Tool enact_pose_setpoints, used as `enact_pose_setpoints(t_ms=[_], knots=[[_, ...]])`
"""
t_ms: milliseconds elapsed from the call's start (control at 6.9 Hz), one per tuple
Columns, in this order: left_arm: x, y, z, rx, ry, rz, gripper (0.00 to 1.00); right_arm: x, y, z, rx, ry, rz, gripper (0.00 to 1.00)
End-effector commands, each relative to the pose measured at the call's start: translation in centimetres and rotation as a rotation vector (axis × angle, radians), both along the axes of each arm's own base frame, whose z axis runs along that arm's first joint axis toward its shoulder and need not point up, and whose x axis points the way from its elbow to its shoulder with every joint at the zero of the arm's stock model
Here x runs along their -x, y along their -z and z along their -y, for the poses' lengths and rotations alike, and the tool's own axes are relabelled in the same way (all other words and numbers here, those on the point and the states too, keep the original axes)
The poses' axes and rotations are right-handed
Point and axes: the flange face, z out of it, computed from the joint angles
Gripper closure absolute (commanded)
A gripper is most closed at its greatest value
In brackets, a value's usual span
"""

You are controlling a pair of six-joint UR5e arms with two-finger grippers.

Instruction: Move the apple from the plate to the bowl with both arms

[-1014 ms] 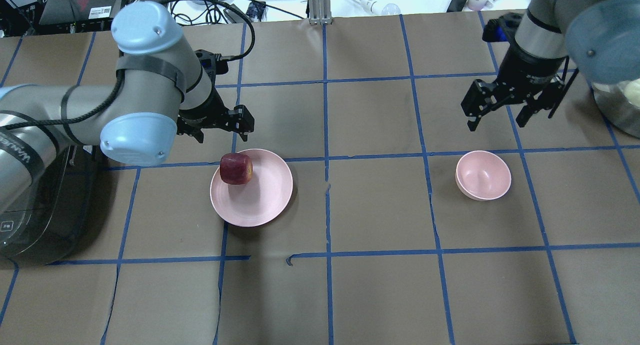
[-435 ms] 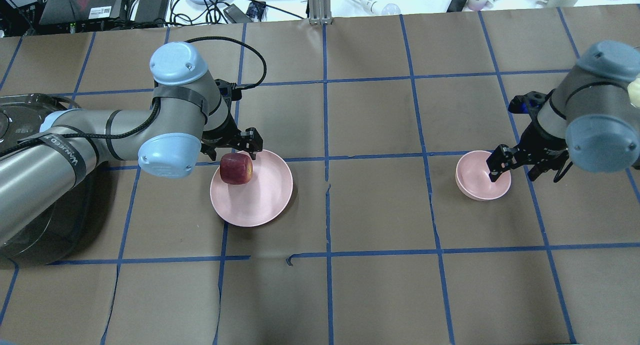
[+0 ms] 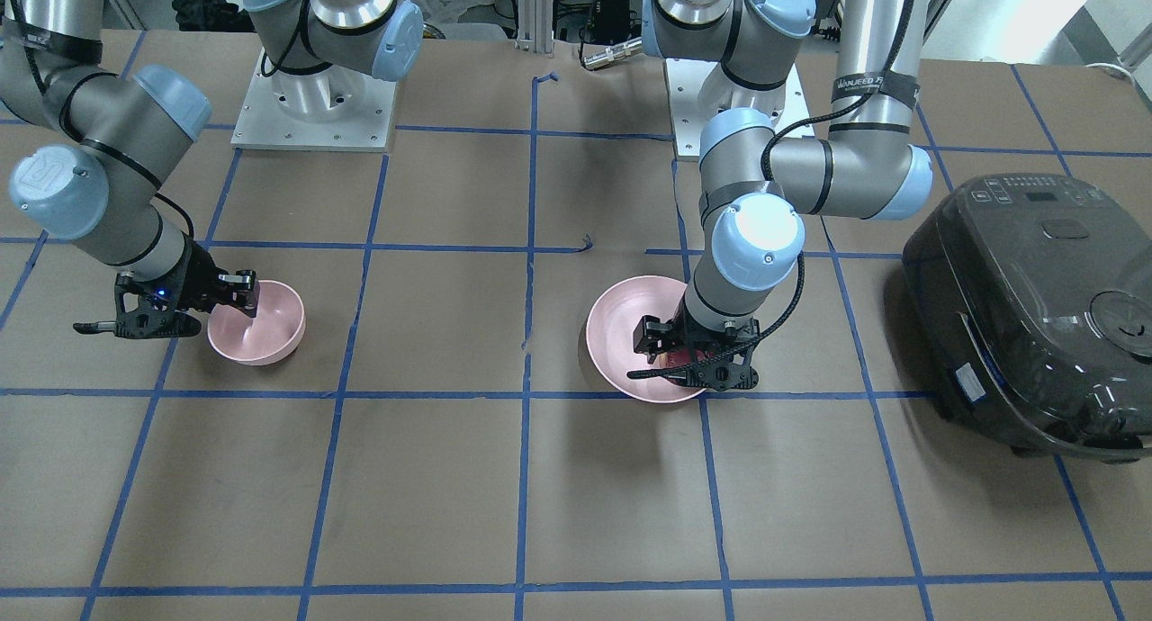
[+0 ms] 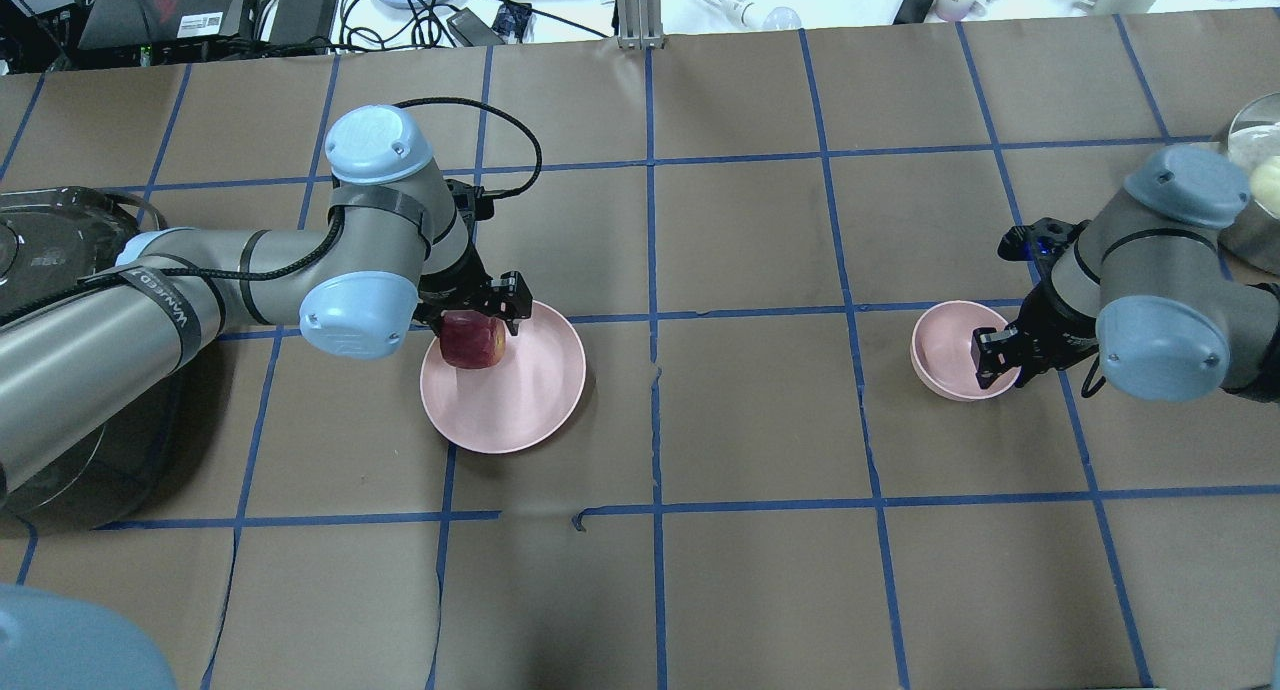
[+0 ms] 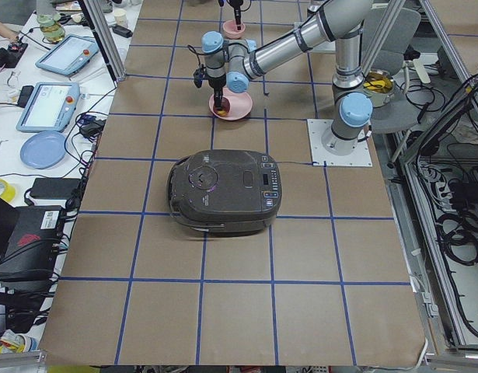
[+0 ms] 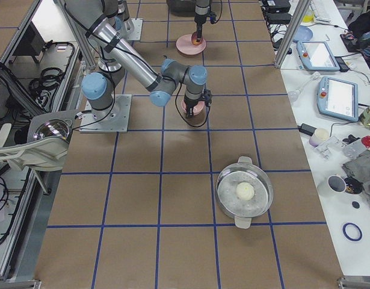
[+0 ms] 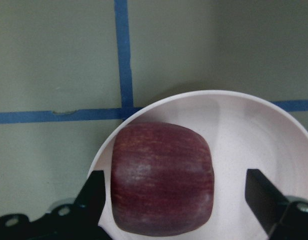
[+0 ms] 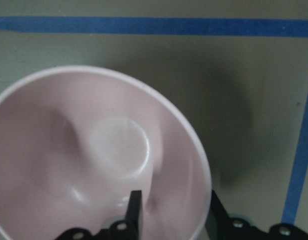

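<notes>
The dark red apple (image 4: pixel 472 338) sits at the far-left edge of the wide pink plate (image 4: pixel 530 400). My left gripper (image 4: pixel 478 315) is open and lowered over the apple. In the left wrist view one finger (image 7: pixel 91 195) is close beside the apple (image 7: pixel 161 185). The other finger (image 7: pixel 261 200) stands apart from it on the plate (image 7: pixel 234 130). The small pink bowl (image 4: pixel 945 345) stands to the right. My right gripper (image 8: pixel 175 212) is open and straddles its near rim (image 8: pixel 201 165), with one finger (image 8: pixel 135 210) inside the bowl and the other outside.
A black rice cooker (image 3: pixel 1035 315) stands on the table beyond the plate on my left side. A metal pot (image 6: pixel 245 192) with a pale round thing inside stands past the bowl on my right. Blue tape lines grid the brown table cover.
Both arms have come down. My left gripper came straight down over the apple. My right gripper dropped from above the table to the bowl's rim and narrowed.
</notes>
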Motion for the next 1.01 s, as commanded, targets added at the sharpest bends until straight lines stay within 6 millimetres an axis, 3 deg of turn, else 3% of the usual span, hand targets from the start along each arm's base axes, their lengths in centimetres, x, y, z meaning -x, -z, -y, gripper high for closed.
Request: enact_pose_setpoints(t_ms=[0,145,290,435,725,870], knots=[[-0.1,-0.4,0.1,0.009,0.010,-0.003,0.77,0.0,-0.2,0.2,0.011,0.003,0.002,1.00],[0.0,-1.2,0.2,0.027,-0.001,-0.006,0.97,-0.2,-1.3,1.3,0.046,0.004,0.024,1.00],[0.4,-2.2,0.3,0.045,-0.002,-0.009,1.00,-1.2,-3.0,2.9,0.098,-0.003,0.080,1.00],[1.5,-3.4,0.4,0.069,0.000,-0.032,1.00,-4.7,-3.4,3.3,0.100,-0.056,0.097,1.00],[4.5,-6.1,-0.4,0.107,0.024,-0.092,1.00,-17.0,-3.4,2.0,0.073,-0.020,0.082,1.00],[6.3,-6.7,-1.5,0.103,0.019,-0.094,1.00,-19.4,-2.5,1.1,0.042,-0.032,0.081,1.00]])
